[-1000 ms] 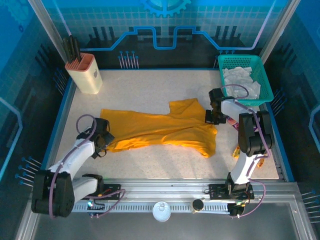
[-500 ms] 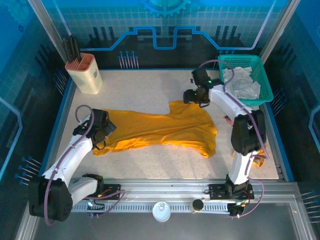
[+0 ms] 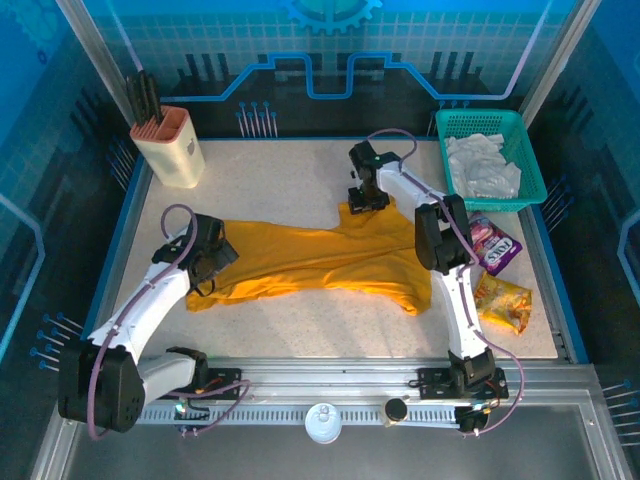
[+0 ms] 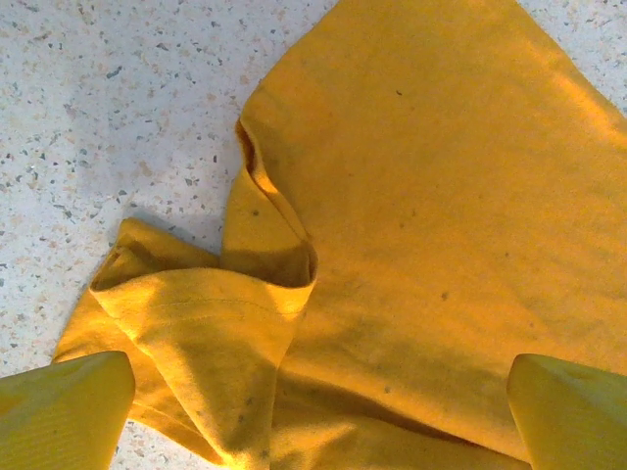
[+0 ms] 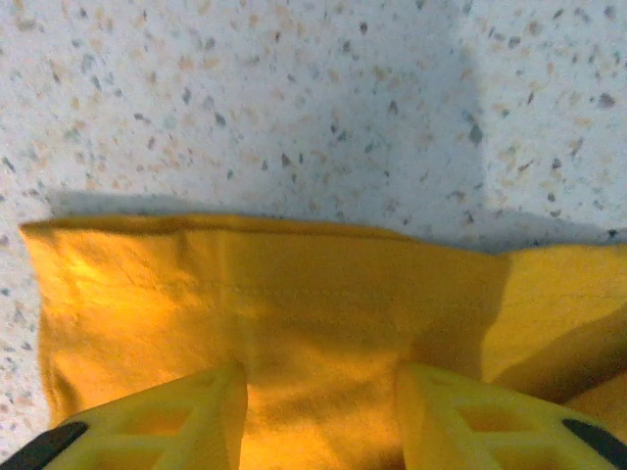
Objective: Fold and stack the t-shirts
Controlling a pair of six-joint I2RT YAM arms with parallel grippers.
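The mustard-orange t-shirt (image 3: pixel 320 262) lies rumpled mid-counter, and the white-grey t-shirt (image 3: pixel 482 165) sits in the basket (image 3: pixel 441 135) at 2 o'clock. The left gripper (image 4: pixel 318 411) gapes over the bunched 9 o'clock end. The right gripper (image 5: pixel 318 406) has its jaws apart astride the 1 o'clock sleeve hem. A grip on only 1 layer could drag the fold crooked.

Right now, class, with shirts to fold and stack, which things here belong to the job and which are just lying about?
Job: orange shirt; white shirt in the green basket.
Lying about: knife block; purple packet; yellow packet.
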